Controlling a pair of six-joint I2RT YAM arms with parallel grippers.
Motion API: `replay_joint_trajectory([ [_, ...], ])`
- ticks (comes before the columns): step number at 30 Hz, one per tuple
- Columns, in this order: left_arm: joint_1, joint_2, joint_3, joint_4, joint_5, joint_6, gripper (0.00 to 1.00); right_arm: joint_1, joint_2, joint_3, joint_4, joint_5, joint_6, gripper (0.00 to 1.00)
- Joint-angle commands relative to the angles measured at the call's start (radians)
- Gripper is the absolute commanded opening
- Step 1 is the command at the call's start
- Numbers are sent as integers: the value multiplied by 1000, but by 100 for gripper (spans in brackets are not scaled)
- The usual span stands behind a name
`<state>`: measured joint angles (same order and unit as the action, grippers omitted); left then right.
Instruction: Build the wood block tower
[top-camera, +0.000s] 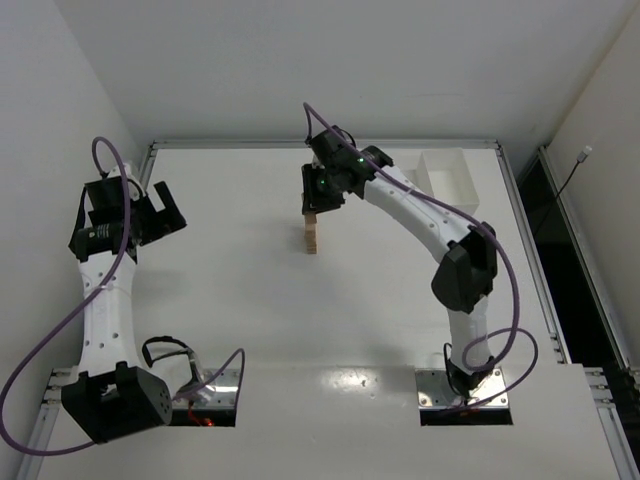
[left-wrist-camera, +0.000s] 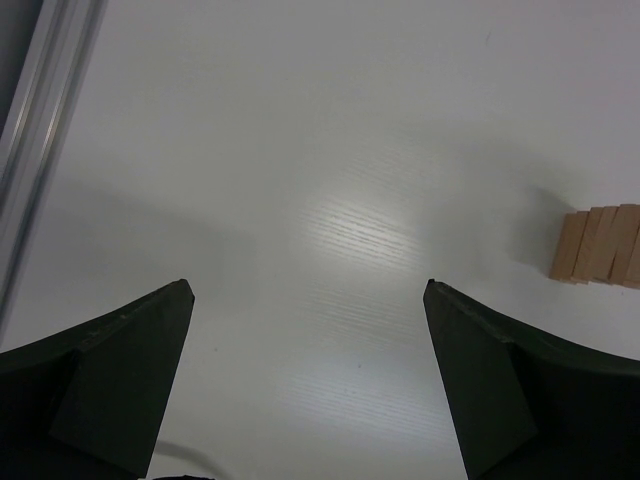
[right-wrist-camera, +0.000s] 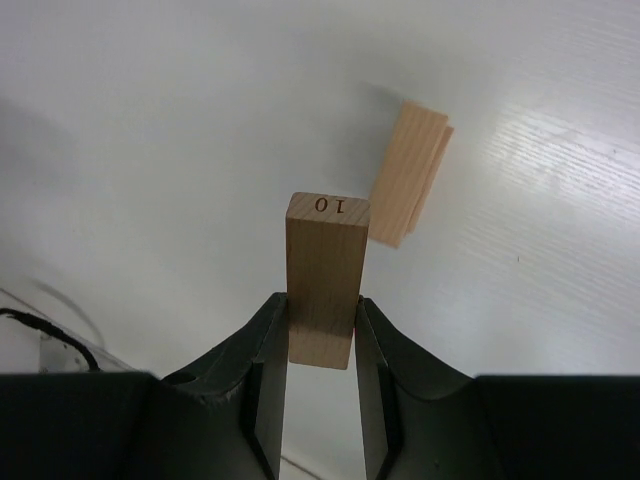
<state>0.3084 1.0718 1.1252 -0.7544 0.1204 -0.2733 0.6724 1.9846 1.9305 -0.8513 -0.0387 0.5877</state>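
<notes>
**Top external: right gripper (top-camera: 312, 203) grips a small, oblong, light-brown wooden block (top-camera: 309, 214) over the narrow tower of stacked tan wooden blocks (top-camera: 312, 238)**

The tower stands near the middle of the flat white table (top-camera: 230, 300), somewhat toward the far edge. The right arm reaches across to it from its base. Its gripper sits directly above the stack, with the block just over the top layer. Whether the block touches the tower cannot be told from this view. A white rectangular plastic bin (top-camera: 445, 190) sits at the far right of the table, well apart from the stack.

In the right wrist view, the right gripper (right-wrist-camera: 320, 318) has its two dark fingers (right-wrist-camera: 258, 370) closed on the long sides of the wooden block (right-wrist-camera: 326, 270), near its close end. The far end face of the block bears a stamped number. The tower (right-wrist-camera: 410, 170) shows beyond and to the right of the block, seen from above as a slim tan oblong.

The left gripper (top-camera: 158, 218) hangs over the left side of the table, well apart from the stack. In the left wrist view, the left gripper (left-wrist-camera: 308, 290) has its fingers (left-wrist-camera: 130, 380) spread wide, with only bare table (left-wrist-camera: 330, 150) between them. The tower (left-wrist-camera: 600, 245) shows at the right edge of that view.
</notes>
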Motion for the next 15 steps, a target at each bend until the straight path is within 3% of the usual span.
replay_joint_trajectory([
  [1,-11,7,45,18,-27,-10,100,-17,60,134,-16,-26,26,0],
  [15,-11,36,53,18,-47,-10,100,-77,160,114,-6,-40,40,0],
])
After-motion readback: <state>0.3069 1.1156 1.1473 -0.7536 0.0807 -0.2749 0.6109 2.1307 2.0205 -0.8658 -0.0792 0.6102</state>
